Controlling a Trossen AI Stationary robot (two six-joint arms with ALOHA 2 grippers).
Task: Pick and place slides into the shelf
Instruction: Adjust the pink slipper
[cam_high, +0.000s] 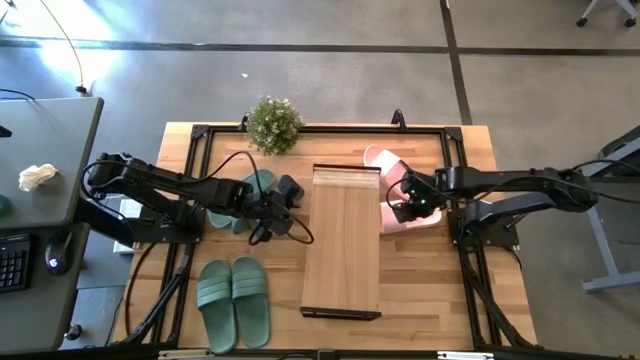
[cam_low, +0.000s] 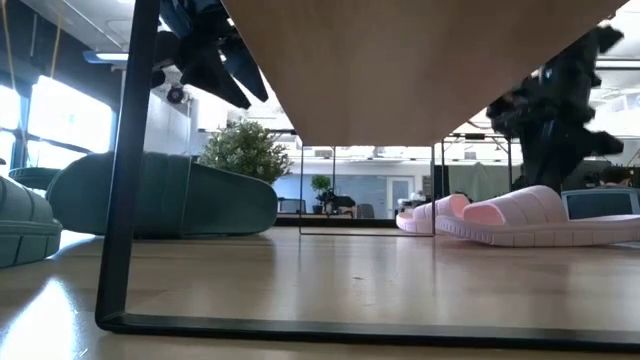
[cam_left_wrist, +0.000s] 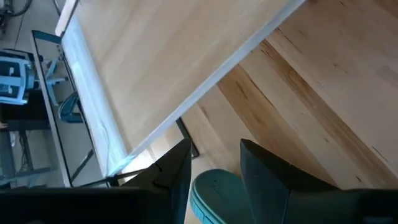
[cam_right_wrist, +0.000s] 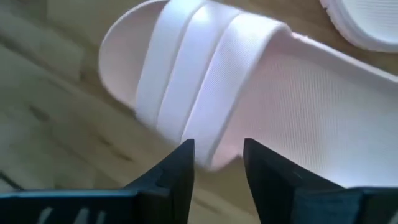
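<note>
Grey concrete floor all round, and on the wooden desk the shelf runs down the middle. The right gripper hangs low over a pink slide, jaws parted with the strap edge between them, not squeezing it. The second pink slide lies just beyond. The left gripper sits beside the shelf, jaws apart above a green slide, whether gripping it I cannot tell. Another green pair lies at the near-left corner.

Your wooden bench carries the shelf at its centre; green slides lie left of the shelf, pink slides right, a plant behind.
</note>
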